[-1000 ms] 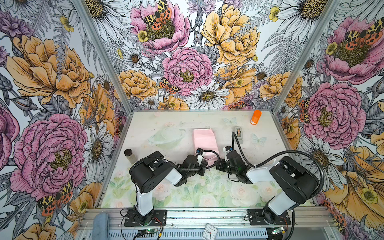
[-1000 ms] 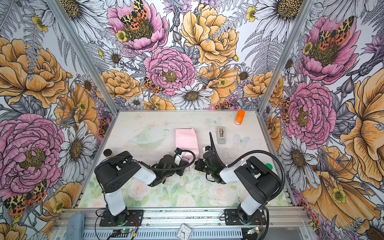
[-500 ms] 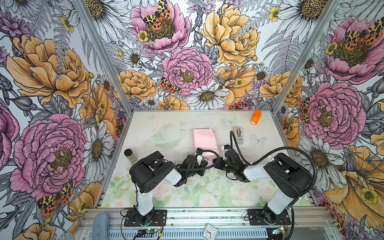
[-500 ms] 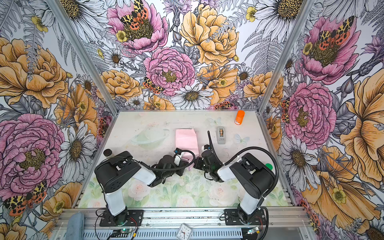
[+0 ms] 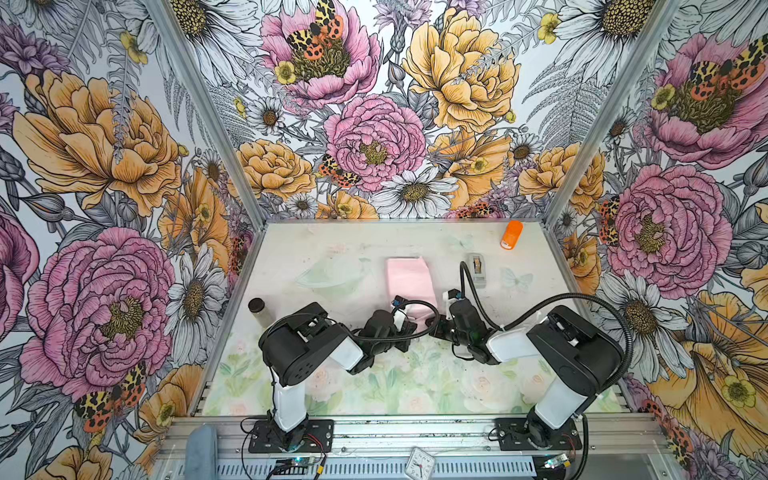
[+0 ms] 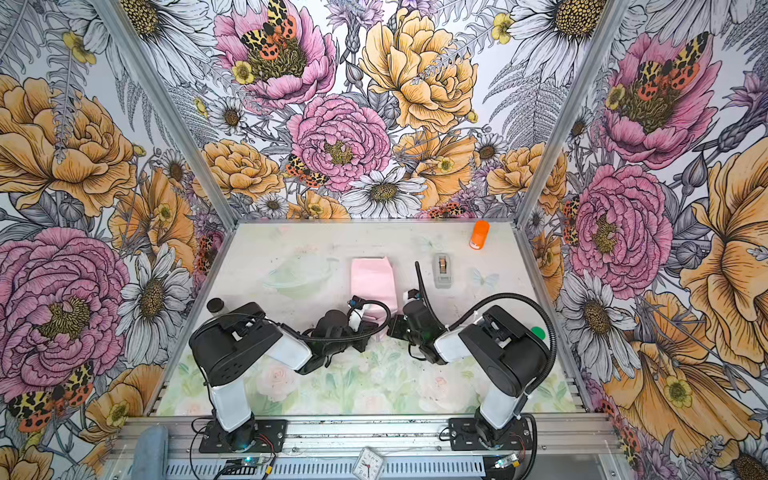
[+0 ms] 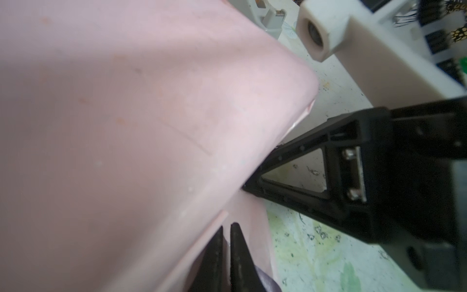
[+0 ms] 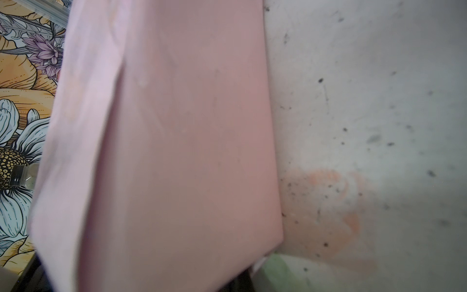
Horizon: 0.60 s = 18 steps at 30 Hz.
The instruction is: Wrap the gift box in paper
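- The left claw (image 7: 225, 249) has its jaws almost together, with only a dark slit between them. It lies at the near edge of the paper (image 7: 126, 126). I cannot tell whether a fold is caught in the slit.
- The right claw (image 7: 249, 188) is closed, and its tip meets the paper's side from the other hand.
- The paper shows its pale pink face, folded up over a boxy bulk. A sliver of purple shows beside the left claw.
- The gift box is hidden under the paper.
- In both top views the pink parcel lies mid-table (image 5: 291, 249), running away from the two claws at its near end.
- A grey tape dispenser (image 5: 478, 268) stands near the parcel's right.
- An orange tub (image 5: 512, 235) lies farther back.
- A pale green print on the table cover is left of the parcel.
- A dark-capped bottle (image 5: 257, 309) is by the left wall.
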{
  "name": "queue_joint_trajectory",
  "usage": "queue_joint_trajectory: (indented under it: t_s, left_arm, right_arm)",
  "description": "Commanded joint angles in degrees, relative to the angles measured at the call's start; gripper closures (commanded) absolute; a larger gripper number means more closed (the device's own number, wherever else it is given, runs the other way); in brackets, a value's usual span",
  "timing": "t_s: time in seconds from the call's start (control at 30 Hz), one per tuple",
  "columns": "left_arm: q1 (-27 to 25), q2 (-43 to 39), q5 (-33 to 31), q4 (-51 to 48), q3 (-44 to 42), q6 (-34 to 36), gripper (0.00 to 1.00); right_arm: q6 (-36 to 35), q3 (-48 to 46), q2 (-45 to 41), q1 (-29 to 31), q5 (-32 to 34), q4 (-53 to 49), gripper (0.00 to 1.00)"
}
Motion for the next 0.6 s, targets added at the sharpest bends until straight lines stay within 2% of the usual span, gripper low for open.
queue_joint_trajectory:
  t_s: [0.0, 0.2, 0.47, 0.57]
  left_arm:
    - [-0.1, 2.0, 1.9, 1.0, 2.2, 1.3, 0.89]
    - [0.0, 2.9, 1.8, 0.4, 3.4, 1.5, 0.89]
    - [0.3, 3.0, -4.2, -8.0, 5.2, 1.4, 0.89]
    - [0.5, 3.9, -5.0, -8.7, 5.1, 0.8, 0.89]
  right_arm:
    - [-0.5, 0.2, 1.0, 0.5, 0.4, 1.1, 1.0]
    - [-0.5, 0.1, 1.0, 0.5, 0.2, 1.4, 1.0]
    - [-0.7, -0.4, -0.7, 0.5, -0.5, 2.2, 1.0]
    - [-1.0, -0.8, -2.9, 0.5, -0.9, 2.1, 0.95]
